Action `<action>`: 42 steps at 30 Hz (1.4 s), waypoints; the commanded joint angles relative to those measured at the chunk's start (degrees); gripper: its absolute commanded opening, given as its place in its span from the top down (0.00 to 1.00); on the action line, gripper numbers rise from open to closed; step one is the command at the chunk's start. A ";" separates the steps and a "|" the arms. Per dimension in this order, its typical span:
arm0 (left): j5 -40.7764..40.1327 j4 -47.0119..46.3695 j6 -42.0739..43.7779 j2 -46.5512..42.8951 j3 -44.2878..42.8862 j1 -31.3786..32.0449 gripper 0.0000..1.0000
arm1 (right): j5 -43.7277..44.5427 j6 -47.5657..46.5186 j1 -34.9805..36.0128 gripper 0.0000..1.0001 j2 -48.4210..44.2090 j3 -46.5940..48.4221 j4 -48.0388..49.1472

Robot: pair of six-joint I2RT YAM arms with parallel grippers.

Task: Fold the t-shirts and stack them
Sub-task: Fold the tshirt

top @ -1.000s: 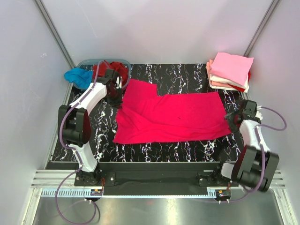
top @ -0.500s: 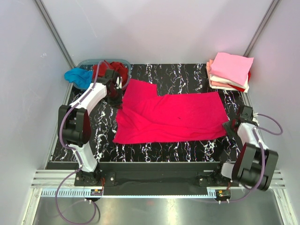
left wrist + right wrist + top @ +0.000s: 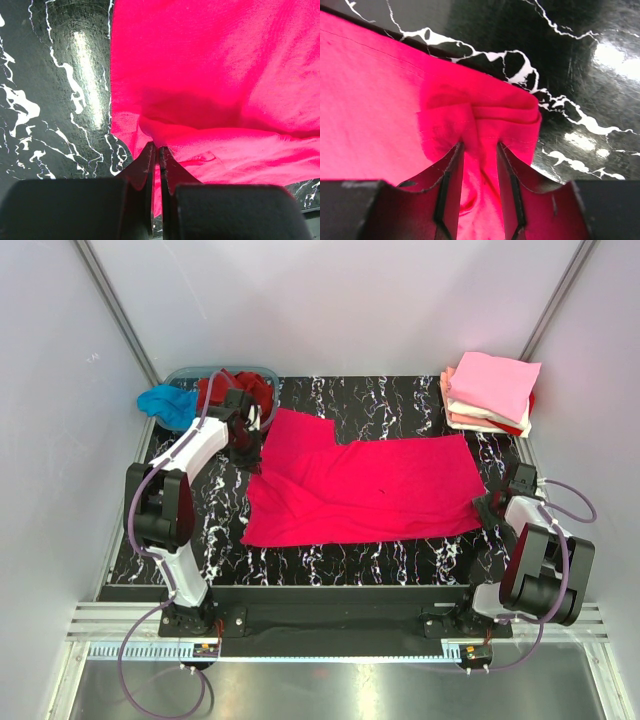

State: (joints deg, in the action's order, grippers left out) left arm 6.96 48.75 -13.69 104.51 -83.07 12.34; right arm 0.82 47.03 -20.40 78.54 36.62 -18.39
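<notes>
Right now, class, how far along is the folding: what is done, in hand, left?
Done: a folded stack, far right corner. In hand: the pinkish-red t-shirt lies spread, the left gripper shut on one edge, the right gripper straddling a bunched corner. Left: folding it, plus a dark red shirt and a turquoise shirt at the tub.

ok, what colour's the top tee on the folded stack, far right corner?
Pale pink. The top tee shows best in the top external view.
</notes>
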 commanded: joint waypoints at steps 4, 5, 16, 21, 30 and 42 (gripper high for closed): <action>0.86 -1.38 0.86 0.26 0.27 -0.47 1.00 | -0.56 0.43 0.01 0.61 2.58 2.75 2.31; 0.77 -1.38 0.86 0.26 0.27 -0.47 1.00 | -2.38 0.61 0.01 0.61 2.67 2.75 2.31; 0.69 -1.20 0.86 0.34 0.27 -0.47 1.00 | -5.83 2.10 0.01 0.62 3.02 2.40 4.59; 0.69 -1.20 0.86 0.26 0.27 -0.47 1.00 | -6.88 1.58 0.01 0.69 2.93 2.75 5.30; 0.60 -1.38 0.86 0.26 0.54 -0.47 1.00 | -6.45 -0.35 0.01 1.00 2.49 4.24 4.51; 1.74 -1.03 -0.98 -2.55 0.45 -0.47 1.00 | 0.31 -5.80 0.01 1.00 -12.09 8.29 -12.62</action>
State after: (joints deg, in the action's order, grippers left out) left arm 7.16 48.34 -13.85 104.53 -82.50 12.34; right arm -2.33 43.77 -20.40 71.16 42.39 -25.39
